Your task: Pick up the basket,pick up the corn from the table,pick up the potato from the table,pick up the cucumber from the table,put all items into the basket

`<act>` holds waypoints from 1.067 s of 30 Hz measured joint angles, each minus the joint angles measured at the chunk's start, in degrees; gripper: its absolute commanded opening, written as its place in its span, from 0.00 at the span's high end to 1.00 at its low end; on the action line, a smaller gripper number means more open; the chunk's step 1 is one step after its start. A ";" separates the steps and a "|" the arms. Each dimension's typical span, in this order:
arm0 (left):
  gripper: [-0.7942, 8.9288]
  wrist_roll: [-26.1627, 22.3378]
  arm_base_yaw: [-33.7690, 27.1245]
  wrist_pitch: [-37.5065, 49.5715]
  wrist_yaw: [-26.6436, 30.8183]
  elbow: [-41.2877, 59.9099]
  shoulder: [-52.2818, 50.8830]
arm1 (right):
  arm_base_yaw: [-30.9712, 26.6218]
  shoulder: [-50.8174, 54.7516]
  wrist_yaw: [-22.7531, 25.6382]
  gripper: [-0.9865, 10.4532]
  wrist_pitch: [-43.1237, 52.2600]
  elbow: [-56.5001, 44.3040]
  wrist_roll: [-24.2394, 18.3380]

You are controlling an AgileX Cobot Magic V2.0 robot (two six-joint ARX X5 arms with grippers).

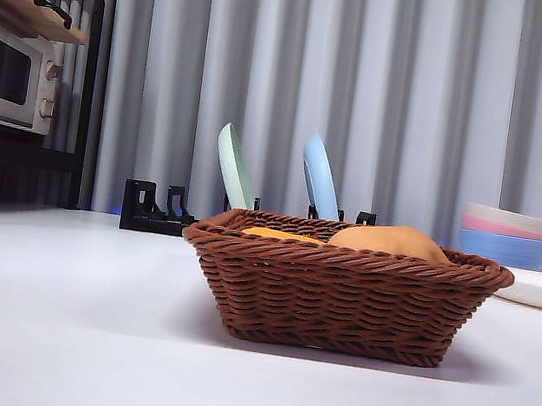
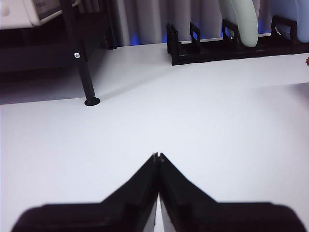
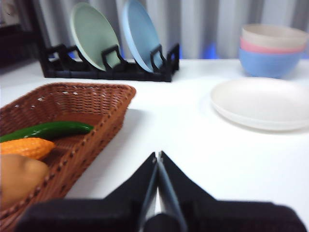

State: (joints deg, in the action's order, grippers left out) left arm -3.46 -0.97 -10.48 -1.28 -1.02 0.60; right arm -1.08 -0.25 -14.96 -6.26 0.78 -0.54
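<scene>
Inside the basket (image 3: 72, 104), near the middle of the table (image 1: 53, 314), the cucumber (image 3: 48, 129), the corn (image 3: 26, 146) and the potato (image 3: 17, 175) are all lying side by side, so little appears left to load. Both tools are sitting empty with jaws pressed together: the right tool (image 3: 158, 159) is hovering just beside the basket's rim, clearly the nearer one, while the left tool (image 2: 157, 157) is waiting over bare table, well apart. Cucumber and corn are lying with their long axes roughly along the basket. From the front view the cucumber is hiding below the rim, and only the tops of corn and potato are showing.
</scene>
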 measured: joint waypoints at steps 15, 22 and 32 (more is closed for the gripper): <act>0.92 0.00 0.00 0.00 0.00 0.00 0.00 | 0.00 -0.48 0.37 0.91 -2.27 0.13 5.81; 0.92 0.00 0.00 0.00 -0.02 0.00 0.00 | 0.00 -0.48 0.39 0.91 -2.27 0.13 5.92; 0.92 0.00 0.00 0.00 -0.02 0.00 0.00 | 0.00 -0.48 0.37 0.91 -2.27 0.13 5.92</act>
State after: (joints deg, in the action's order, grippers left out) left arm -3.46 -0.97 -10.48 -1.30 -1.02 0.60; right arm -1.08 -0.73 -14.59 -8.54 0.91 5.39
